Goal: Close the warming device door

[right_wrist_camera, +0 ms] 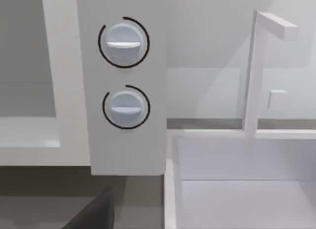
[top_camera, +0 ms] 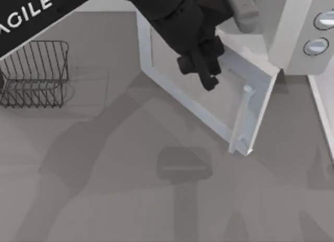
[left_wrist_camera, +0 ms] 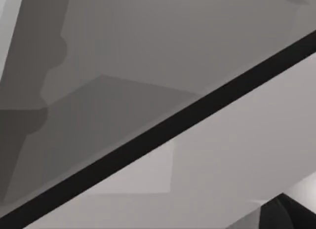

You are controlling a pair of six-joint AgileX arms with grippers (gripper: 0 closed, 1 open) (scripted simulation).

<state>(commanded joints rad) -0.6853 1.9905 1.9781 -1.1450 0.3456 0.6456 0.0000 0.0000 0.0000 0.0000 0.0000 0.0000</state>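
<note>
Pushing the half-open door (top_camera: 209, 91) toward the warming device (top_camera: 292, 28) at one o'clock with left gripper (top_camera: 201, 70), finger spread indiscernible, needing continued sweep.

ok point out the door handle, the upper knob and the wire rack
door handle (top_camera: 241, 117), top view, middle of the bar
upper knob (right_wrist_camera: 123, 42), right wrist view, its round face
wire rack (top_camera: 36, 72), top view, its wire grid
</note>
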